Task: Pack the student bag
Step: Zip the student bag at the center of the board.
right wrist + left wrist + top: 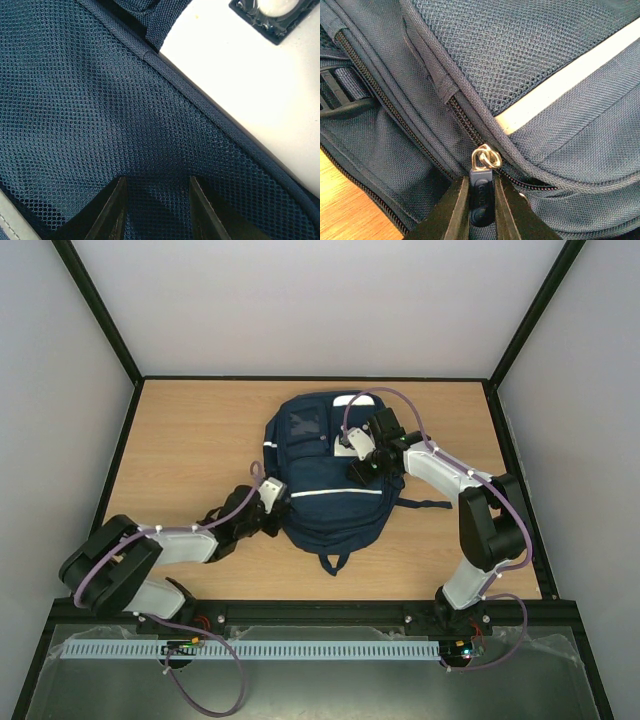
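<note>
Student bag [330,495] lies near-to-far, top loop toward the arms. Only the left wrist view shows the left gripper [481,182] pinching its zipper pull [481,200]; right gripper [157,180] spread on mesh [100,100].

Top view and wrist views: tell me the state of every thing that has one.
student bag, lying flat on the table.
zipper pull, pinched between the left jaws.
left gripper, shut on the zipper pull.
right gripper, jaws open over the bag's mesh panel.
</note>
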